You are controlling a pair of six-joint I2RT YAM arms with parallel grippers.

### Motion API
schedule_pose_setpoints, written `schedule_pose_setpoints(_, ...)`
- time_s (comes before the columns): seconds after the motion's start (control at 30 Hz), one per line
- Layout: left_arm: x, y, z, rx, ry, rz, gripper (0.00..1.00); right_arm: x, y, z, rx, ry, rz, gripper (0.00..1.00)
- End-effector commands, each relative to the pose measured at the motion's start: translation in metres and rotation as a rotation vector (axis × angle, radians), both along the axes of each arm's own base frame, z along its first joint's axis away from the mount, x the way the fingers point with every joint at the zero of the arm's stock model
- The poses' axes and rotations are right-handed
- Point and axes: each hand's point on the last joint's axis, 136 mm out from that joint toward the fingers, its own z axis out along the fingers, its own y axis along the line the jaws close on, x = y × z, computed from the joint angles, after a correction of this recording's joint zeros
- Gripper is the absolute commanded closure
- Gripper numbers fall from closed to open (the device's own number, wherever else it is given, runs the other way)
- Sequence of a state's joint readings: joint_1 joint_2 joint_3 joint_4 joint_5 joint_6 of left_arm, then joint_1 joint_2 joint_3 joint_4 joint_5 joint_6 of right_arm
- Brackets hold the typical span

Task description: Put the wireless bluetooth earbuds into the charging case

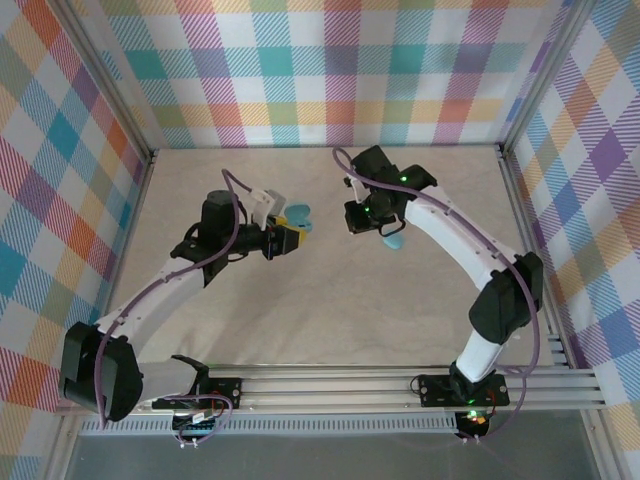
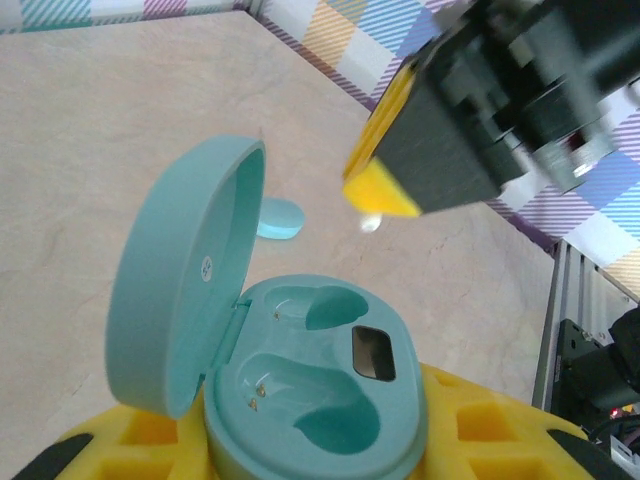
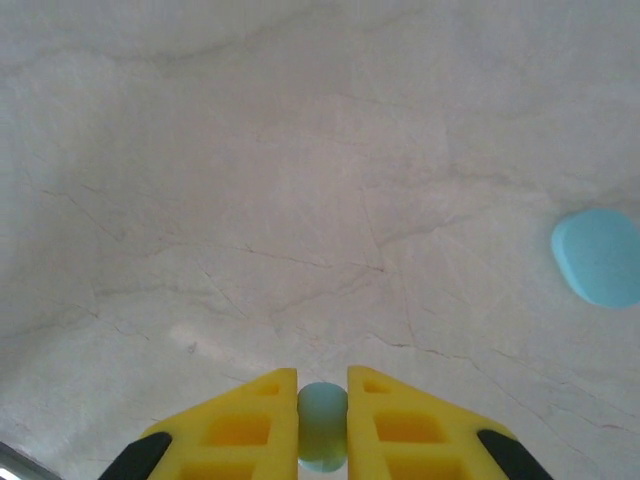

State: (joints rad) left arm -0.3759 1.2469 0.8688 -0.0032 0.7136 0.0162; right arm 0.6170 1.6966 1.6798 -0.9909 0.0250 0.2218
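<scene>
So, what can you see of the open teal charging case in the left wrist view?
The glossy teal oval plastic charging case is open, its domed lid standing up on a hinge. The base holds two empty moulded wells with small gold contacts, and a dark rectangular window beside them. It is clamped between the yellow fingers of the left hand.

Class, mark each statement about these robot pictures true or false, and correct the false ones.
1. The left gripper holds an open case. True.
2. Both its wells hold earbuds. False: both are empty.
3. The right gripper holds an earbud. True.
4. The other case rests on the left arm. False: it lies on the table.
</scene>
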Motion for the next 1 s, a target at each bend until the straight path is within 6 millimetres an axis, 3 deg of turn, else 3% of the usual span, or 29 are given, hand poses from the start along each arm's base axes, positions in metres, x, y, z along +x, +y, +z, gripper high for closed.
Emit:
schedule_pose_setpoints(0.0,-0.004,-0.012,0.013,-0.058,-0.09,-0.077,0.86,-0.01,0.001,0.033,0.007,-0.075,0.029,0.85)
schedule_pose_setpoints(0.17,-0.001,-0.019,0.013,-0.06,-0.111,-0.109,0.85,-0.016,0.009,0.044,-0.005,-0.119,0.065,0.86)
schedule_pose_setpoints(0.37,-0.004,-0.024,0.02,-0.08,-0.143,-0.147,0.85,-0.027,0.034,0.064,0.016,-0.195,0.161,0.87)
schedule_pose_setpoints(0.63,-0.008,-0.025,0.025,-0.062,-0.158,-0.169,0.85,-0.031,0.043,0.09,0.024,-0.258,0.205,0.87)
schedule_pose_setpoints(0.97,-0.017,-0.027,0.027,-0.068,-0.163,-0.179,0.85,-0.027,0.063,0.082,0.015,-0.248,0.273,0.88)
